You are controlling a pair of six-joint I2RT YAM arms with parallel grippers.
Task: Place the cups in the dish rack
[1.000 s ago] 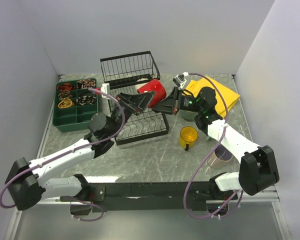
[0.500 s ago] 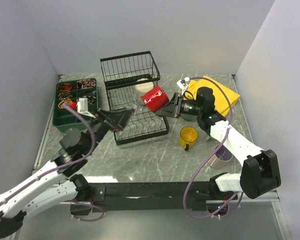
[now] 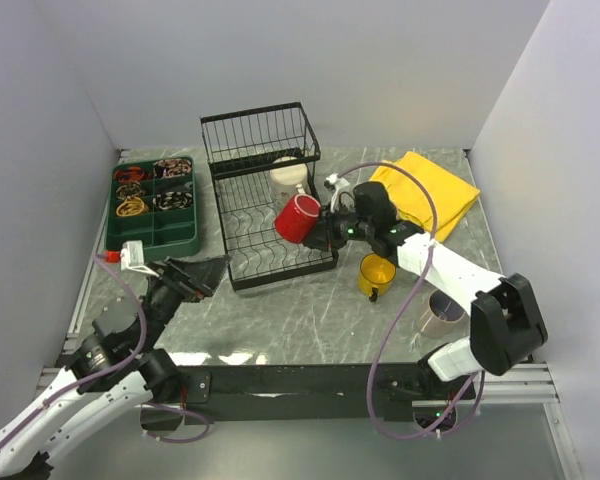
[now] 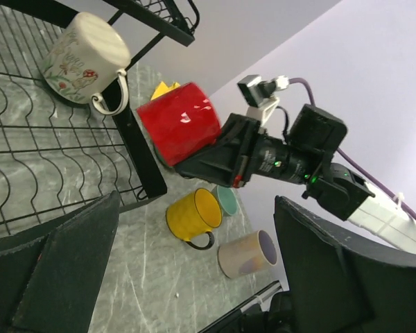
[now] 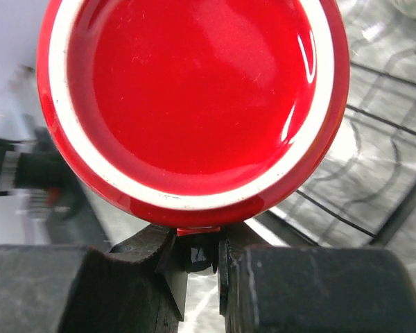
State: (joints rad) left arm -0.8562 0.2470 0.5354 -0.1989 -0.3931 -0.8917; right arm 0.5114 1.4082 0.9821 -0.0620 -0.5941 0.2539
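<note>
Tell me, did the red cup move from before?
Yes. The red mug moved toward the arms' bases, from beside the dish rack's tall basket to over its flat tray.

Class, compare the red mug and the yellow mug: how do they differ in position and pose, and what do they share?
The red mug is gripped by the right pincer at the edge of the dish rack; the yellow mug stands free on the table beside the rack. The red mug is tipped sideways; the yellow mug sits upright, mouth up. Both are glossy, single-coloured mugs.
</note>
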